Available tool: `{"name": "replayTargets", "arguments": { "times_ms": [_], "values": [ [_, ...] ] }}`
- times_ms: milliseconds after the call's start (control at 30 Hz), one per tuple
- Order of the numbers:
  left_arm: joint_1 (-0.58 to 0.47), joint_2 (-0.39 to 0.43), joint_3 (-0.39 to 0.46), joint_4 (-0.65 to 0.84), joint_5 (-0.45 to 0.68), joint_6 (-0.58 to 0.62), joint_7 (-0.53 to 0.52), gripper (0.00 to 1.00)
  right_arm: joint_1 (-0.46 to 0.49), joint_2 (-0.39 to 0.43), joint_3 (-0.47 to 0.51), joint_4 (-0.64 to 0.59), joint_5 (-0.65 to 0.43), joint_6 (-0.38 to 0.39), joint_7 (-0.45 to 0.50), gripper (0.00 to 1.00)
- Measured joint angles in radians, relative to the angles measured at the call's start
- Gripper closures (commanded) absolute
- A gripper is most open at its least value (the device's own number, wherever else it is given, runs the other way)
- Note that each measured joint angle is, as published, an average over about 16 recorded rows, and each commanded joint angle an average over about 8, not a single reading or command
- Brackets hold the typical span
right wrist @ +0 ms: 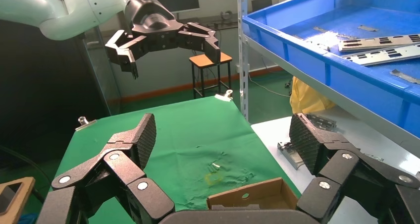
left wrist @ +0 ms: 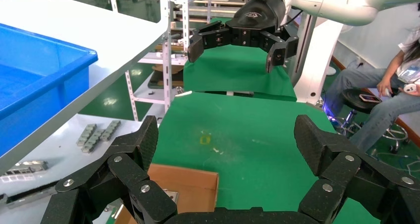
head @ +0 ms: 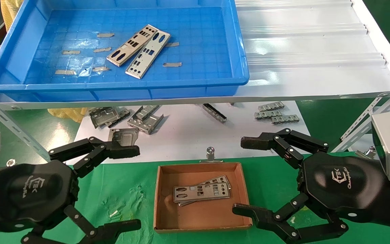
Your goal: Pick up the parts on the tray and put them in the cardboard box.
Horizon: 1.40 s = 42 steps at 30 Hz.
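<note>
Flanking cardboard box [head: 200,200], left gripper [head: 135,188] and right gripper [head: 240,176] hovered, fingers apart, empty; grey brackets [head: 127,118] lay beyond

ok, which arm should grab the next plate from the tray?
Marginally left. The plates lie near the tray's middle, nearer the open, empty left gripper than the right gripper.

I see a white shelf [head: 310,51] that carries the tray [head: 242,64] at its left part. Below it, a white board [head: 188,135] holds grey brackets [head: 144,120] and slotted strips [head: 276,115], and the green table [head: 266,179] in front carries the cardboard box [head: 242,189].
</note>
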Motion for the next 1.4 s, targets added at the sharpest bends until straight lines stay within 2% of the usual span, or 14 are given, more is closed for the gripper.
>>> {"name": "replayTargets", "arguments": {
  "times_ms": [300,567,1400],
  "values": [
    [0.0,0.0,0.0,0.0,0.0,0.0,0.0,0.0,0.0,0.0,0.0,0.0,0.0,0.0,0.0,0.0],
    [0.0,0.0,0.0,0.0,0.0,0.0,0.0,0.0,0.0,0.0,0.0,0.0,0.0,0.0,0.0,1.0],
    [0.0,0.0,0.0,0.0,0.0,0.0,0.0,0.0,0.0,0.0,0.0,0.0,0.0,0.0,0.0,1.0]
  ]
}}
